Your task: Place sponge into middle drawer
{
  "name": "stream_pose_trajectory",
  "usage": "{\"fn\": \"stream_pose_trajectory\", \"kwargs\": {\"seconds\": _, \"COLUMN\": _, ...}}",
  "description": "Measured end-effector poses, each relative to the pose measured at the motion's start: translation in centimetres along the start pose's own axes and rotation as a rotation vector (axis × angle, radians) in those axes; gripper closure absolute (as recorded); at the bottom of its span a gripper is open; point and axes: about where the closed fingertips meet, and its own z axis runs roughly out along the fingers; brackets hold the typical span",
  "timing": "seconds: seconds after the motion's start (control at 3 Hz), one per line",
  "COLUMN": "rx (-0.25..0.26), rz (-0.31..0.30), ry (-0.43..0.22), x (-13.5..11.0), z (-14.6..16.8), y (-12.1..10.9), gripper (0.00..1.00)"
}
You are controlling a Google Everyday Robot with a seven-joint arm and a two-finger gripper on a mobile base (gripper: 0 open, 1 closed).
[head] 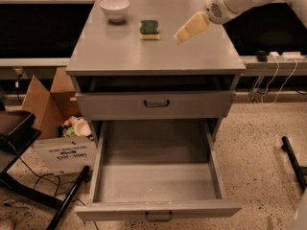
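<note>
Sponge: there it is, the sponge (149,29), green side up, flat on the cabinet top (144,56), upper centre of frame.
Gripper: the gripper (182,35) hangs just right of the sponge, angled down-left, not touching it.
Gripper state: cannot tell from here.
Middle drawer: the middle drawer (156,183) is pulled wide open at bottom centre.
Upper drawer: closed drawer front (192,105) above it.
Bowl: white bowl (114,8) left of the sponge.

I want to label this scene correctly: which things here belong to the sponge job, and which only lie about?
For the job: sponge, open middle drawer, gripper above the cabinet top, right of the sponge.
Lying about: white bowl, cardboard box, closed drawer.
</note>
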Motion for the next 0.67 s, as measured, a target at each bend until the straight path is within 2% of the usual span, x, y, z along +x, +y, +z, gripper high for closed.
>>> {"fn": "stream_pose_trajectory", "kwargs": {"seconds": 0.33, "rx": 0.071, "rz": 0.067, "ry": -0.031, "x": -0.8, "z": 3.4, "y": -2.3, "gripper": 0.0}}
{"fn": "stream_pose_trajectory", "kwargs": {"seconds": 0.67, "rx": 0.128, "rz": 0.134, "ry": -0.057, "x": -2.6, "z": 7.6, "y": -4.6, "gripper": 0.0}}
